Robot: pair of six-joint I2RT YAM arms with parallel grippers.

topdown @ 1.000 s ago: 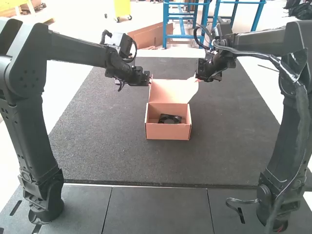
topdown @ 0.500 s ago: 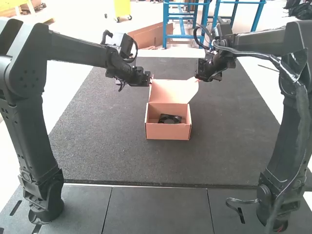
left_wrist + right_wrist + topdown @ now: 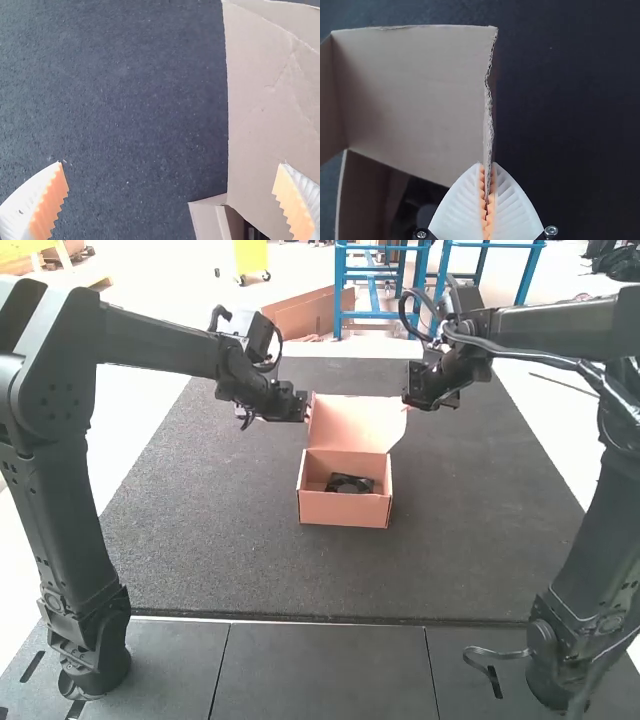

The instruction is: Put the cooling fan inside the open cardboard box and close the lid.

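A small open cardboard box (image 3: 344, 502) stands mid-mat with the black cooling fan (image 3: 348, 483) lying inside it. Its lid (image 3: 352, 423) stands raised at the back. My right gripper (image 3: 410, 401) is shut on the lid's right side edge; in the right wrist view the gripper (image 3: 487, 197) pinches the torn cardboard edge of the lid (image 3: 415, 100), with the dark fan (image 3: 417, 212) below. My left gripper (image 3: 292, 406) hovers just left of the lid's other edge, open. In the left wrist view the left gripper (image 3: 170, 167) straddles bare mat and the lid (image 3: 270, 100).
The box rests on a dark grey mat (image 3: 200, 520) that spreads well past it on all sides. The table's front strip (image 3: 320, 670) runs below the mat edge.
The right gripper has risen slightly with the lid edge, so the lid stands a little higher. The left gripper has eased slightly down.
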